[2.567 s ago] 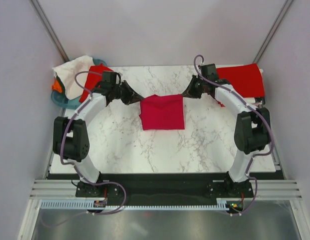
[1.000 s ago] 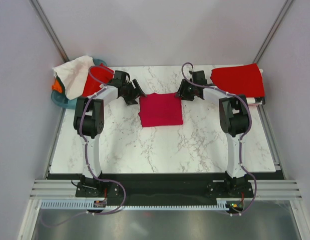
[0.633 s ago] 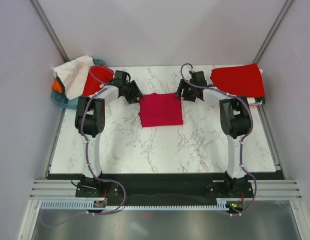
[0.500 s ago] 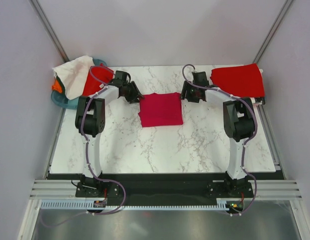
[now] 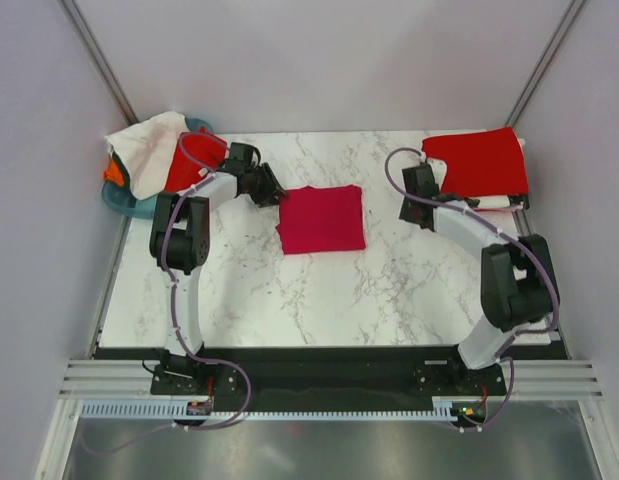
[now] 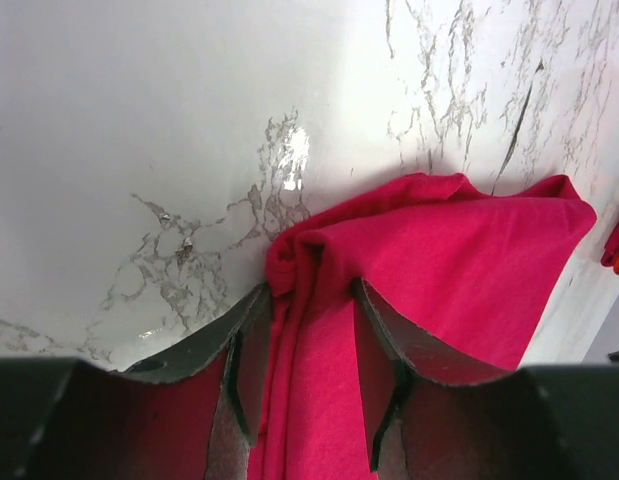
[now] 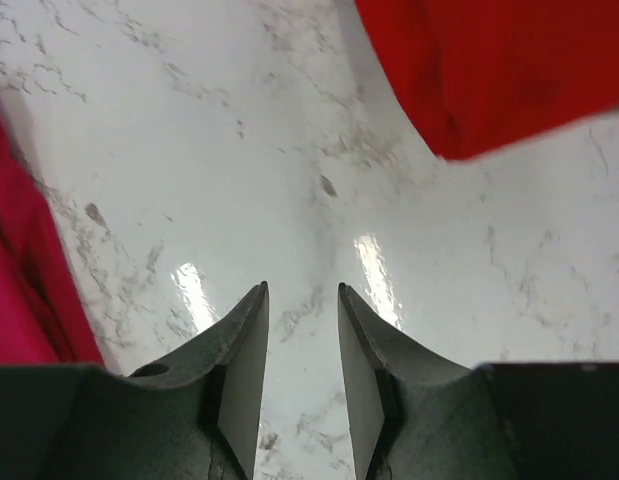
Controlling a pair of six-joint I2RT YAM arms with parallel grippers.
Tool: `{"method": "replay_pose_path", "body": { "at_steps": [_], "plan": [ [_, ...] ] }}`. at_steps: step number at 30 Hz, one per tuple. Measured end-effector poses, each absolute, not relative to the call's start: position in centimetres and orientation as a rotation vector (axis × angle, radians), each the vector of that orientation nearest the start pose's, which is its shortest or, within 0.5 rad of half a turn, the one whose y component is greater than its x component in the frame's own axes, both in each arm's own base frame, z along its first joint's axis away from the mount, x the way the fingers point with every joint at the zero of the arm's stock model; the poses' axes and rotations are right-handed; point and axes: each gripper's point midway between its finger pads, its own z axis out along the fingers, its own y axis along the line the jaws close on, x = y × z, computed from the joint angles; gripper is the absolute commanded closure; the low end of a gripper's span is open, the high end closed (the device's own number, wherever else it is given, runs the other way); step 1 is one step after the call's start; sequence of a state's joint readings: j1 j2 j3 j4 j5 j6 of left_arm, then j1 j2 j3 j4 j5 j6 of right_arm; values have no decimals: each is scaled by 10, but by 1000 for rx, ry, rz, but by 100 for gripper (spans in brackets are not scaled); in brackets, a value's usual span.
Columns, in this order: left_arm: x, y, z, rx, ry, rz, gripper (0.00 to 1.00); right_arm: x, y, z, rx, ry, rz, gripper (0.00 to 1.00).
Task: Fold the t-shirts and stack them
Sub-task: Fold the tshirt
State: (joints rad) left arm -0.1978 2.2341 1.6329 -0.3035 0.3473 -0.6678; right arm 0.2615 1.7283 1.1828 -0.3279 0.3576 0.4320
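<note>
A crimson-magenta t-shirt [image 5: 322, 218] lies folded into a rough square in the middle of the marble table [image 5: 319, 290]. My left gripper [image 5: 274, 195] is at its far left corner. In the left wrist view the jaws [image 6: 310, 288] stand slightly apart, astride a bunched fold of the shirt [image 6: 459, 260], not pinching it. My right gripper [image 5: 415, 212] is open and empty over bare marble, right of the shirt; in its wrist view [image 7: 302, 288] the shirt's edge [image 7: 19, 280] shows at the left. A folded bright red t-shirt [image 5: 477, 160] lies at the far right, also in the right wrist view [image 7: 499, 70].
A round teal basket [image 5: 119, 200] at the far left corner holds a white shirt [image 5: 144, 150], an orange one [image 5: 112, 172] and a red one [image 5: 189, 160]. White cloth [image 5: 499, 203] shows under the folded red shirt. Grey walls close in both sides.
My right gripper has left the shirt's far right corner and moved right, toward the red shirt. My left gripper has stayed at the far left corner. The shirt lies still.
</note>
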Motion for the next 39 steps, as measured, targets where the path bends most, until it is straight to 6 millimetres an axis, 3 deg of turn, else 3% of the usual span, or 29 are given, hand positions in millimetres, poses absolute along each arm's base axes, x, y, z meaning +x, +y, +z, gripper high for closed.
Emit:
{"method": "replay_pose_path", "body": {
  "at_steps": [3, 6, 11, 19, 22, 29, 39],
  "plan": [
    [508, -189, 31, -436, 2523, -799, 54, 388, 50, 77, 466, 2311, -100, 58],
    [505, -190, 31, -424, 2514, -810, 54, 369, 34, 71, 580, 2251, -78, 59],
    [501, -190, 32, -410, 2510, -821, 54, 366, 14, 58, 793, 2146, -45, 66],
    [498, -194, 32, -391, 2507, -855, 55, 358, -26, 26, 1190, 1870, 173, 58],
    [498, -194, 32, -389, 2507, -856, 55, 373, -35, 29, 1261, 1752, 297, 53],
    [498, -193, 31, -390, 2506, -859, 55, 411, -62, 31, 1385, 1474, 598, 52],
    [497, -192, 32, -389, 2506, -877, 56, 458, -71, 31, 1395, 1361, 765, 53]
  ]
}}
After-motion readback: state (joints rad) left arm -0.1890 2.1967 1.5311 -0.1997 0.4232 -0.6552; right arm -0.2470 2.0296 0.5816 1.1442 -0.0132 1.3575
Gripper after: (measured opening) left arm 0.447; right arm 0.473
